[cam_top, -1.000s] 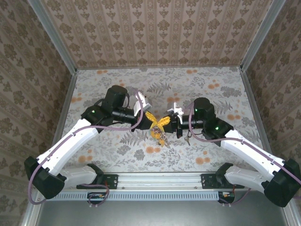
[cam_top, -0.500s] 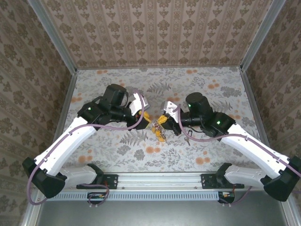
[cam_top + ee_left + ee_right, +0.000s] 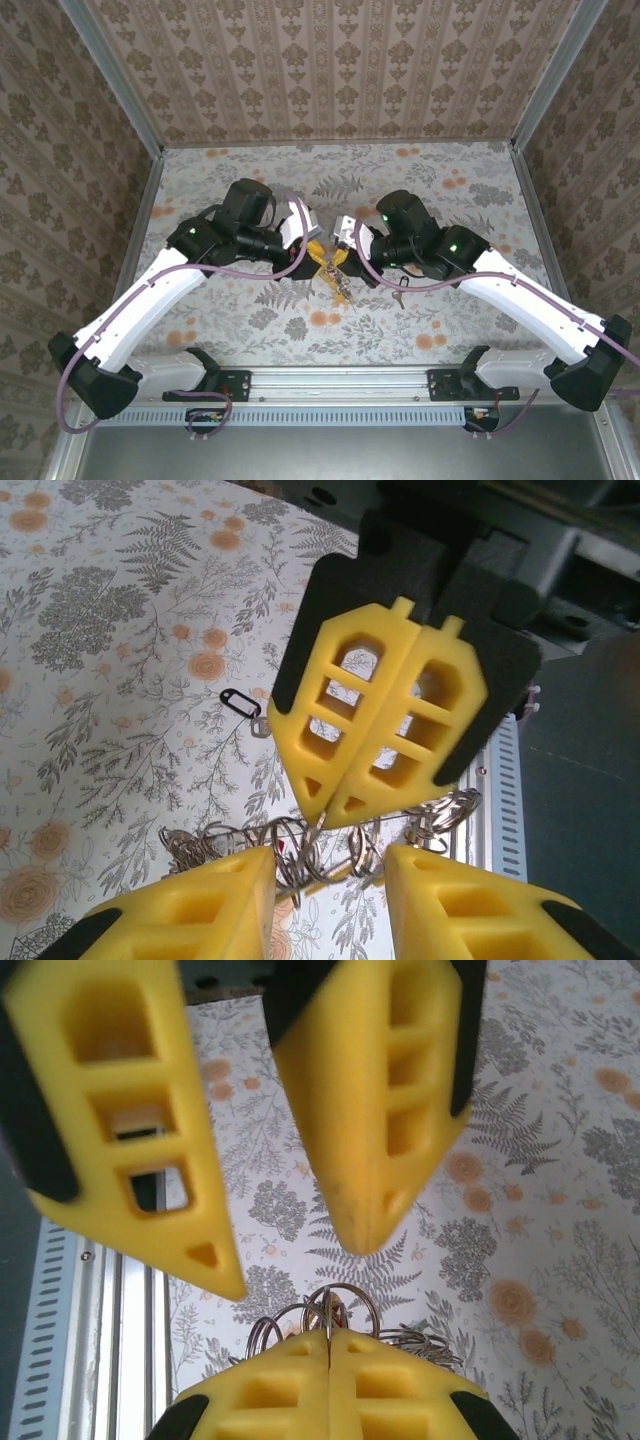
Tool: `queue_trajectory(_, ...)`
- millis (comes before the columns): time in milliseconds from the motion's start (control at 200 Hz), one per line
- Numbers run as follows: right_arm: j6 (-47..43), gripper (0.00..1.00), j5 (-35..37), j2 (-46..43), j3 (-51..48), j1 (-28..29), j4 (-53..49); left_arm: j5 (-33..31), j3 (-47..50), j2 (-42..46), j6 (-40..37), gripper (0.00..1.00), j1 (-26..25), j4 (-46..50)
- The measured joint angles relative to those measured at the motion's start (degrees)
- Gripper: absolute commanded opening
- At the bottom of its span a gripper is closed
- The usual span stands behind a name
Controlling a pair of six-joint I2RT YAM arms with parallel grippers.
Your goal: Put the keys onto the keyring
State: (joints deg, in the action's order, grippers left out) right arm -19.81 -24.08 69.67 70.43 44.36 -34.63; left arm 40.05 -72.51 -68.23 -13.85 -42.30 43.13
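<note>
Top view: the yellow-fingered left gripper [image 3: 316, 250] and right gripper [image 3: 340, 258] meet over the floral table [image 3: 450, 320]; the tangled thin grey wire keyring [image 3: 341, 284] hangs between them; left wrist: left jaws parted, empty; right wrist: right fingers [image 3: 290, 1385] pressed together, pinching the keyring [image 3: 338, 1308]; probably light, springy, slippery; best gripped on one loop.

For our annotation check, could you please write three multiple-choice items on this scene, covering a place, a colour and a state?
1. Where is the keyring? A between both grippers; B at the far wall; C on the rail.
2. What colour are the fingers? A black; B yellow; C white.
3. How is the left gripper? A shut; B open; C shut on a key.
Answers: 1 A, its loops sit at the right gripper's tip, facing the left one; 2 B, all four are yellow; 3 B, its fingers stand apart.
</note>
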Motion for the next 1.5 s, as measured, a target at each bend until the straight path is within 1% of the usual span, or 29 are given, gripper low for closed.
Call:
queue_trajectory(175, -0.68, 0.00, -1.46, 0.48, 1.22, 0.83, -1.73, 0.33, 0.59, -0.96, -0.52, 0.27, -0.04, -0.66)
queue_trajectory(300, -1.07, 0.00, -1.62, 0.55, 1.55, 0.79, -2.75, 1.18, 0.61, -1.18, -1.03, 0.19, -0.07, -0.68)
queue_trajectory(340, -1.09, 0.00, -1.62, 0.57, 1.75, 0.79, -2.97, 1.53, 0.61, -1.18, -1.05, 0.18, -0.13, -0.66)
queue_trajectory(880, -1.57, 0.00, -3.78, 0.85, 2.29, 0.24, -6.93, 1.77, 0.39, -1.86, -1.46, 0.18, -1.49, 1.73)
queue_trajectory(1500, -5.18, 0.00, -6.25, 0.79, 2.29, -0.09, -6.97, 3.26, -0.66, -1.14, -1.40, 0.19, -3.02, 3.87)
